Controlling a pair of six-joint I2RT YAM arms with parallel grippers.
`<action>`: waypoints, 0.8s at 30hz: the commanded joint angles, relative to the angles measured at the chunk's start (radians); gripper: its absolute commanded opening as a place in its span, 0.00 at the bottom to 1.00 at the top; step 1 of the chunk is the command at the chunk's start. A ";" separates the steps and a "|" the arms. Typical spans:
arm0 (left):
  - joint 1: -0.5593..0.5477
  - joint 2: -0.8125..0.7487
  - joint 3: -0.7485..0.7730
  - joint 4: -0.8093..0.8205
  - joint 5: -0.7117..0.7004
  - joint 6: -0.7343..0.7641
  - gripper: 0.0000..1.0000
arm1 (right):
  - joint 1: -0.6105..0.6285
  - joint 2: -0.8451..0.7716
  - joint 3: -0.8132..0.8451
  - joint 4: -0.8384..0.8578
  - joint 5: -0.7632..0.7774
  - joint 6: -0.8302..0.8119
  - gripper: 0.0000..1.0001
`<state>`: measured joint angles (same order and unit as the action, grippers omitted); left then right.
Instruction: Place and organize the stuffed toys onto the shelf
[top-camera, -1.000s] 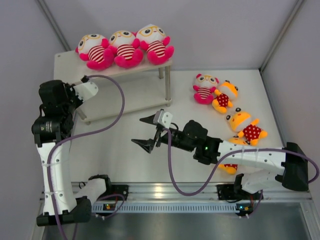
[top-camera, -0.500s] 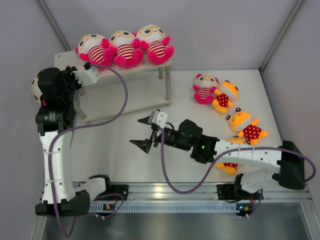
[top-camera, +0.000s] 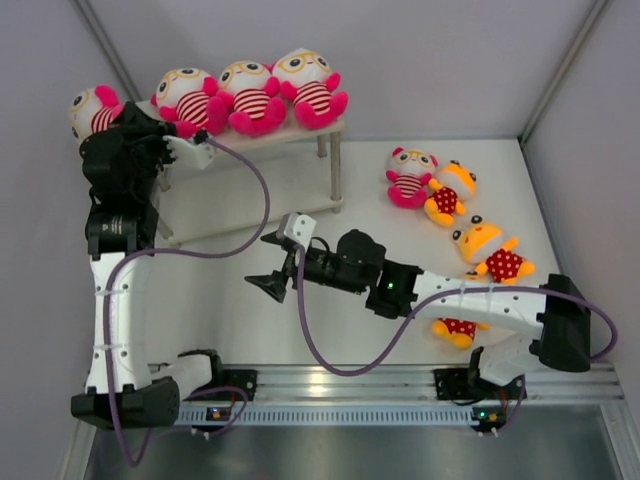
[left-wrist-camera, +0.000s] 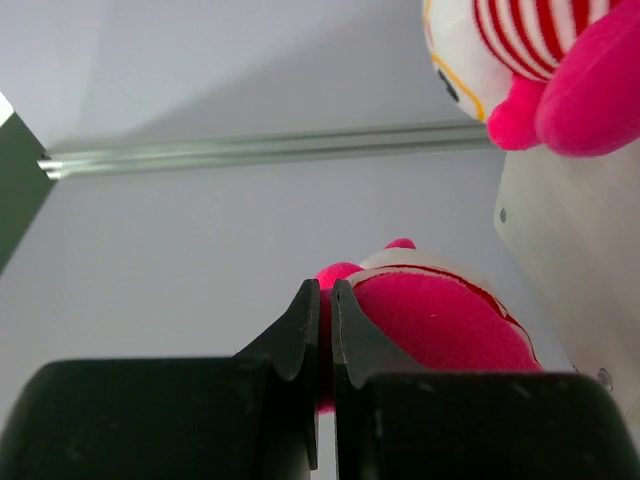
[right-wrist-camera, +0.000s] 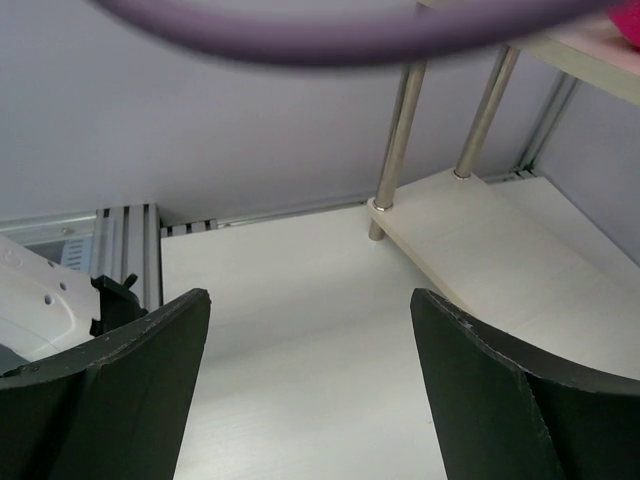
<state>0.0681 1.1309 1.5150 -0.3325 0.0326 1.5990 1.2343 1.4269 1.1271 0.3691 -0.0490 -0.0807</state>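
The shelf (top-camera: 265, 195) is two flat, cream rectangular boards on thin round silver legs. Its top board carries three soft striped plush (top-camera: 248, 95) in a row, their hot-pink limbs touching. A fourth striped plush (top-camera: 92, 110) sits at the shelf's left end. The left fingers (left-wrist-camera: 310, 325) are pressed together on its fuzzy pink part. Whether it rests on the board or hangs just off the end is hard to say.

To the right of the shelf, on the smooth white bench (top-camera: 220, 310), a fifth striped plush (top-camera: 408, 176) touches an orange polka-dot plush (top-camera: 448, 192). A second orange plush (top-camera: 490, 255) lies farther from the shelf, and a third orange plush (top-camera: 458, 328) is half hidden under the right arm. In front of the shelf the broad black right fingers (right-wrist-camera: 130, 380) are spread wide and hold nothing.
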 joint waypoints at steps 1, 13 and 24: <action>-0.004 -0.003 -0.076 0.069 0.115 0.175 0.00 | -0.007 0.015 0.065 -0.001 -0.015 0.016 0.82; 0.001 0.001 -0.128 -0.108 0.240 0.387 0.00 | -0.009 -0.020 0.008 0.021 0.008 0.012 0.83; 0.002 -0.002 -0.141 -0.129 0.302 0.474 0.03 | -0.009 -0.031 -0.015 0.037 0.003 0.013 0.83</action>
<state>0.0692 1.1538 1.3724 -0.4580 0.2699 1.9690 1.2343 1.4296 1.1179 0.3561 -0.0460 -0.0761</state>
